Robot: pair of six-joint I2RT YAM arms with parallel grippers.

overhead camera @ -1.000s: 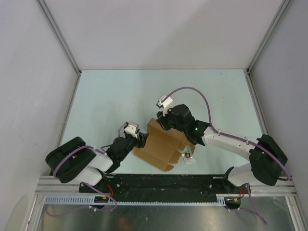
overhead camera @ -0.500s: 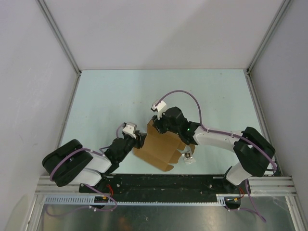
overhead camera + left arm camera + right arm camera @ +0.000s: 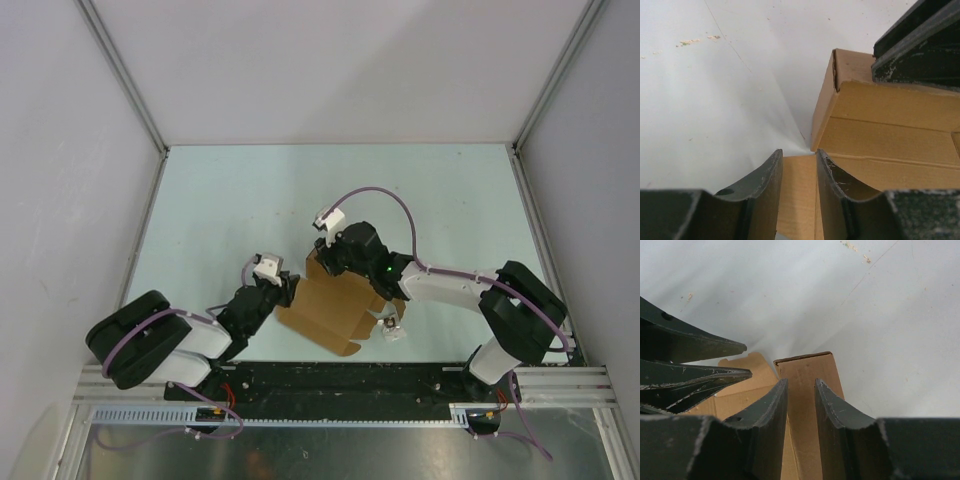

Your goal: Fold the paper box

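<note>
Brown paper box (image 3: pixel 335 305) sits on the counter (image 3: pixel 230 200) near the bases, with both arms bent low over it and their tips hidden. Left wrist cam: left gripper (image 3: pixel 797 152) jaws nearly closed, cardboard showing through the slit, can't tell if it's gripped. Right wrist cam: right gripper (image 3: pixel 801 382), same story.

- Paper box (image 3: pixel 335 305): plain brown cardboard, unprinted; cut edges a darker brown.
- Table (image 3: pixel 230 200): pale mint green, with a few tan specks.
- Left gripper (image 3: pixel 799 160) and right gripper (image 3: pixel 801 387): black fingers with pale grey scuff marks.
- Left arm (image 3: pixel 185 340) and right arm (image 3: pixel 455 290): black joints, white links.
- Cable (image 3: pixel 385 195): purple.
- Light (image 3: pixel 387 267) on the right arm: green.
- Small object (image 3: pixel 391 330): white-grey.
- Walls (image 3: pixel 330 70): plain off-white.
</note>
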